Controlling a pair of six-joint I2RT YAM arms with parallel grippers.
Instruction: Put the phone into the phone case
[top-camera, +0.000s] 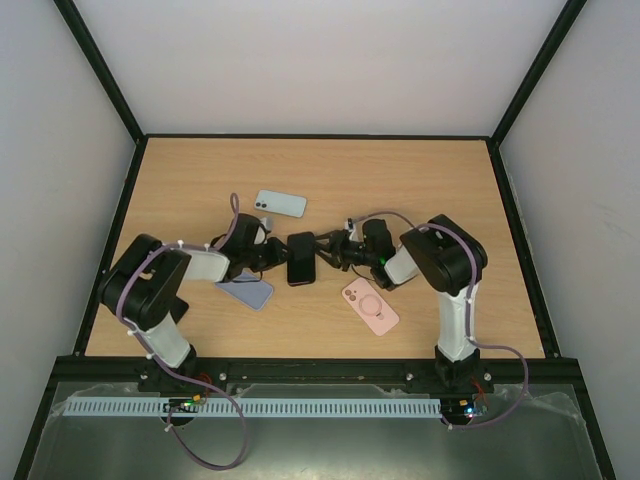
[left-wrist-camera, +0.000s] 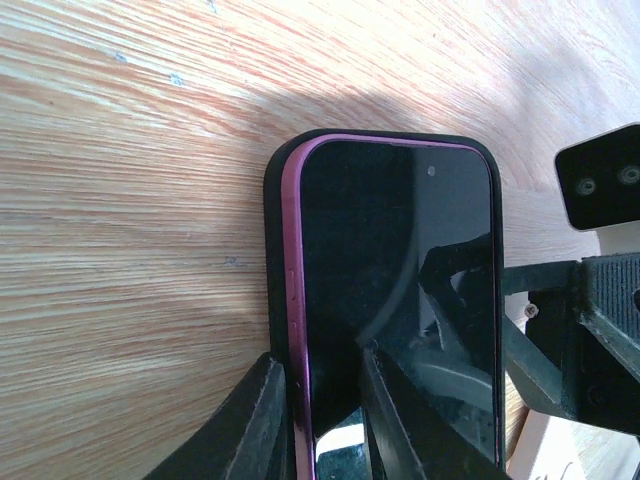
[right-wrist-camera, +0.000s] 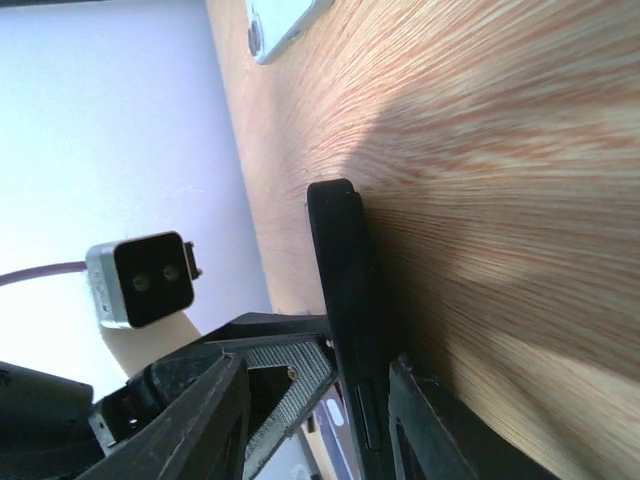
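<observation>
A dark-screened phone (left-wrist-camera: 400, 290) with a magenta side lies inside a black phone case (left-wrist-camera: 275, 200) held just above the table; together they show in the top view (top-camera: 301, 258). My left gripper (left-wrist-camera: 315, 400) is shut on the pair's left edge, one finger outside the case and one on the screen; it shows in the top view (top-camera: 278, 257). My right gripper (right-wrist-camera: 318, 365) is open and straddles the case's opposite edge (right-wrist-camera: 345, 300), one finger close under it and the other well apart. In the top view the right gripper (top-camera: 328, 252) is just right of the case.
A light blue phone (top-camera: 280, 203) lies behind the grippers. A pink case (top-camera: 370, 306) lies in front of the right gripper. A lavender case (top-camera: 247, 291) lies under the left arm. Black frame rails border the wooden table (top-camera: 450, 200).
</observation>
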